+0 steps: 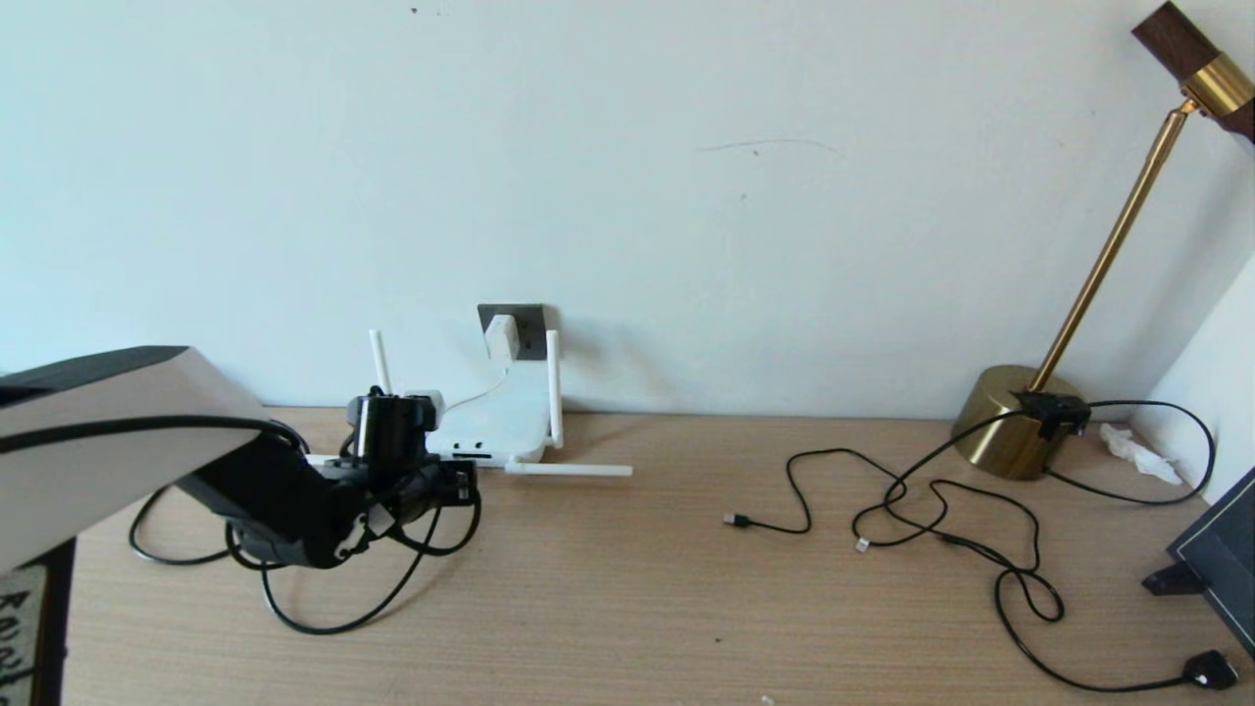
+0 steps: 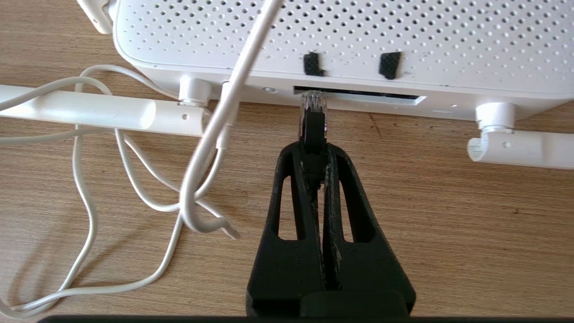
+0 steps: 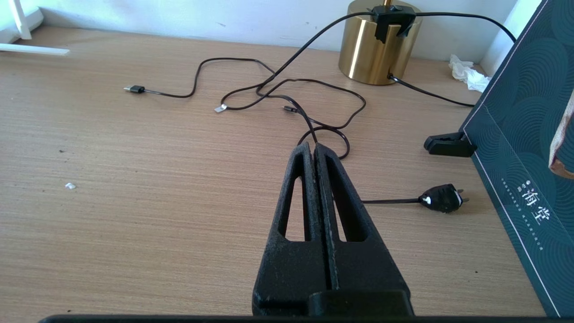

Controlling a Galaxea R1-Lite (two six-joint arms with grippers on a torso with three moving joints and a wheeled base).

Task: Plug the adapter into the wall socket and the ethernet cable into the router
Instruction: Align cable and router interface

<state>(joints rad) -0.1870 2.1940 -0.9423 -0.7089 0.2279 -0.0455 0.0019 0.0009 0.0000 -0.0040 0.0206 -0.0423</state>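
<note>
The white adapter (image 1: 501, 336) sits in the dark grey wall socket (image 1: 532, 329), and its thin white cord (image 2: 197, 179) runs down to the router (image 1: 500, 417). My left gripper (image 2: 314, 150) is shut on the black plug end of the ethernet cable (image 2: 312, 125), just in front of the router's (image 2: 403, 31) port edge. The cable's clear tip touches the mouth of the dark port slot (image 2: 372, 94); how far it is in I cannot tell. The rest of the ethernet cable (image 1: 392, 588) loops on the table under my left arm. My right gripper (image 3: 314, 147) is shut and empty, over bare table.
Two router antennas (image 2: 89, 112) (image 2: 520, 148) lie flat on either side of the ports. To the right are thin black cables (image 1: 931, 510), a black mains plug (image 1: 1211, 670), a brass lamp base (image 1: 1020, 417), a crumpled tissue (image 1: 1137, 451) and a dark box (image 1: 1226, 559).
</note>
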